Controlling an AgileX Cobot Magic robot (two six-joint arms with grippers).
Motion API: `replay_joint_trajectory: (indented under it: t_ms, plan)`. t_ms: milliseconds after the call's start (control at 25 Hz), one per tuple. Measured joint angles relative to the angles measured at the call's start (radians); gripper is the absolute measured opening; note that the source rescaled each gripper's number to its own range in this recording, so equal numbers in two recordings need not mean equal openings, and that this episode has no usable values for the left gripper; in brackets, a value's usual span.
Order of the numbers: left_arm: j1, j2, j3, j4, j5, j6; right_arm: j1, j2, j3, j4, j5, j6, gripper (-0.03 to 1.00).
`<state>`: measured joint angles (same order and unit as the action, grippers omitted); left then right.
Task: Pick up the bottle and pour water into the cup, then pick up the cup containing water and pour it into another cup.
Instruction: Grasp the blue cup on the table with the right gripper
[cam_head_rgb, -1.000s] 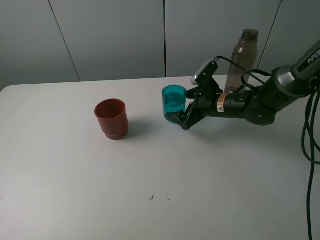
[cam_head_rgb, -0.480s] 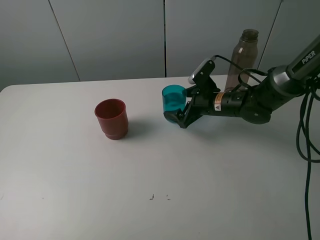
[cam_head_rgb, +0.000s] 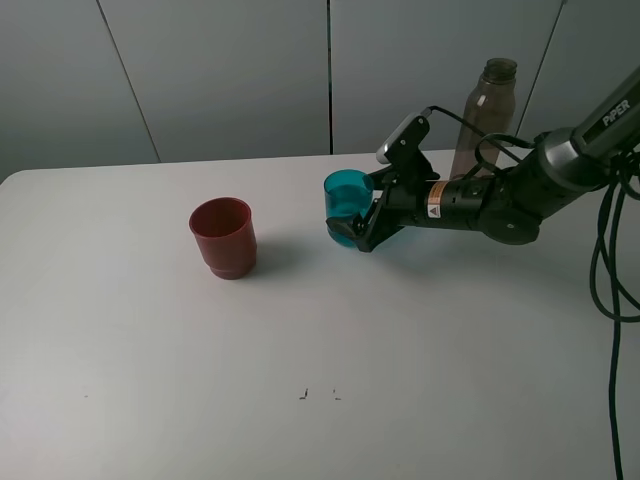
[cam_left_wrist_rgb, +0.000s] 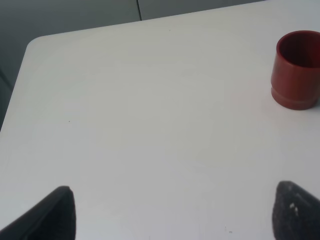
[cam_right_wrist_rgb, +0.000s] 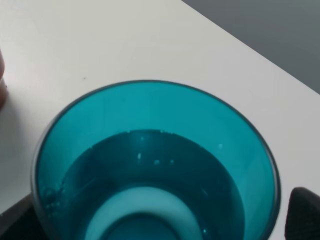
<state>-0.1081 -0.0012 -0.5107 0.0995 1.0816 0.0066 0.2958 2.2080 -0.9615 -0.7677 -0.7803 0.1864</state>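
Observation:
My right gripper is open around the teal-blue cup, with a finger on each side of its lower half, at the table's middle back. In the right wrist view the cup fills the frame and holds water; it is upright. The dark red cup stands empty on the table to its left, apart from it; it also shows in the left wrist view. The grey-brown bottle stands upright behind my right arm. My left gripper is open and empty over bare table, well short of the red cup.
The white table ends at a grey panelled wall at the back. My right arm lies low across the back right, with black cables hanging at the right edge. Two small dark marks lie near the front.
My right gripper has shifted slightly, still open around the teal cup. The red cup and the bottle have not moved.

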Motion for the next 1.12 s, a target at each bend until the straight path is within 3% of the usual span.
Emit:
replay_joint_trajectory:
  t_ms: [560,1120]
  plan:
    - [0.000,0.000,0.000,0.000,0.000,0.000,0.000,0.000,-0.002,-0.004,0.005,-0.042,0.99]
    - [0.000,0.000,0.000,0.000,0.000,0.000,0.000,0.000,-0.022,-0.010,0.007,0.017,0.99]
